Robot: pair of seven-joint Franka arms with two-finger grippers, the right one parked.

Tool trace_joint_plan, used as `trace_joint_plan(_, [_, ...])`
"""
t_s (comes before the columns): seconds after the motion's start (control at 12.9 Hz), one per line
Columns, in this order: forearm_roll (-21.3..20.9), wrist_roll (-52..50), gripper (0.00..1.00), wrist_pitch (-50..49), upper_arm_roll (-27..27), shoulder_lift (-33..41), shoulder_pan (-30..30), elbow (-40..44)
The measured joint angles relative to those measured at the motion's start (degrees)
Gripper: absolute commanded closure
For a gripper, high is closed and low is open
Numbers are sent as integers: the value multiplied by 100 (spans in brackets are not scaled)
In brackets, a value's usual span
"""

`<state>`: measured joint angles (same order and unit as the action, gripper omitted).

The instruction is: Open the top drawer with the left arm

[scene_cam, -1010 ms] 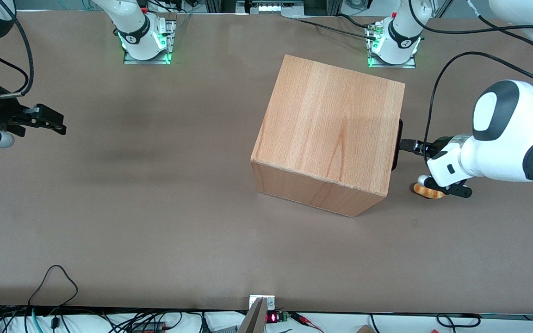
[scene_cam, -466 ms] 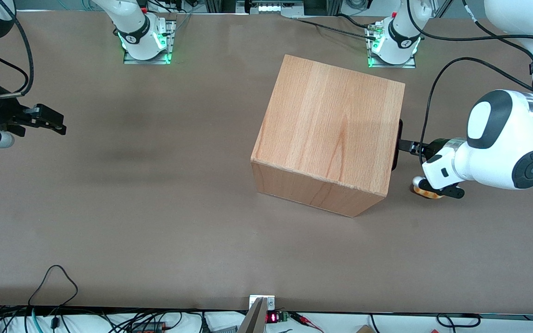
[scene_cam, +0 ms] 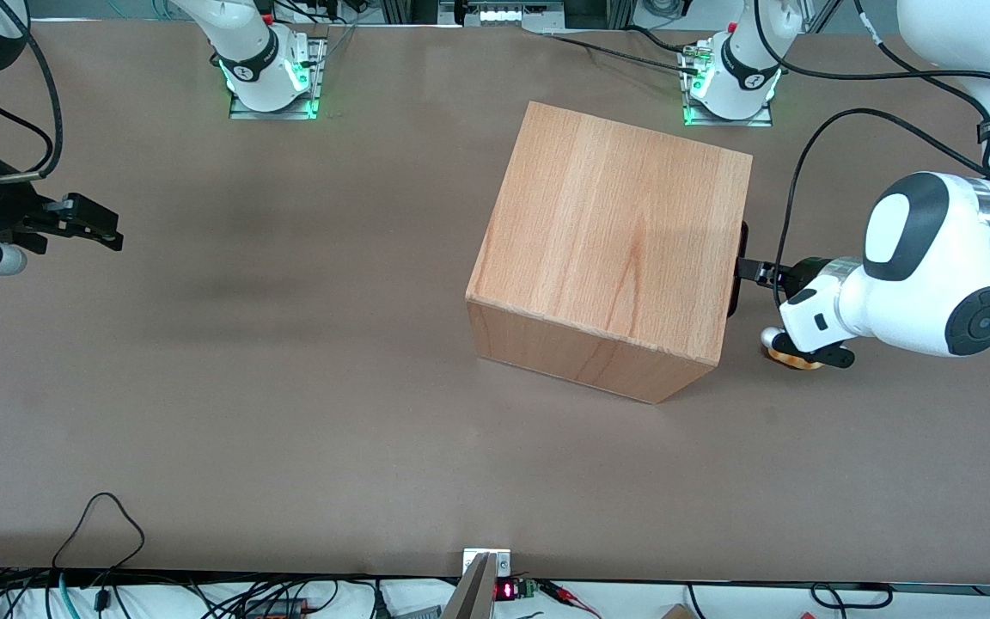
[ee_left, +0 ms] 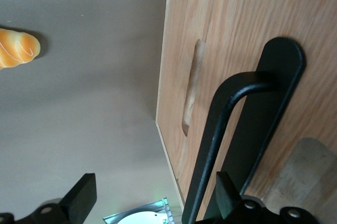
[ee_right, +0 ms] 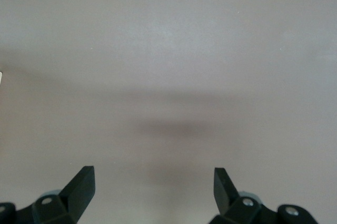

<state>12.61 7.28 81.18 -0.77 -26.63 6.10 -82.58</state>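
Note:
The top drawer [ee_left: 310, 29] is shut, flush in the beech cabinet [scene_cam: 615, 241]. Its long black bar handle [ee_left: 210, 145] stands off the flat wood front. In the front view only a black sliver of the handle [scene_cam: 741, 266] shows at the cabinet's edge facing the working arm. The left arm's gripper [ee_left: 152, 197] is open and right at the handle. The bar runs between its fingers, close to one fingertip [ee_left: 227, 190], while the other fingertip [ee_left: 81, 195] hangs over bare table. In the front view the gripper [scene_cam: 754, 270] almost touches the cabinet front.
An orange bread-like roll [scene_cam: 791, 359] lies on the brown table just under the left arm's wrist, in front of the cabinet; it also shows as a roll [ee_left: 17, 49] in the left wrist view. The arm bases [scene_cam: 731, 77] stand at the table's edge farthest from the front camera.
The left arm has shifted a little toward the cabinet, bringing the gripper closer onto the handle. The cabinet and drawer have not moved.

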Motion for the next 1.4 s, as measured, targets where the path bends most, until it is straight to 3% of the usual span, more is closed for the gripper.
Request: trace_joint_plan(1.4, [0, 590, 0, 61, 1, -158, 34, 6])
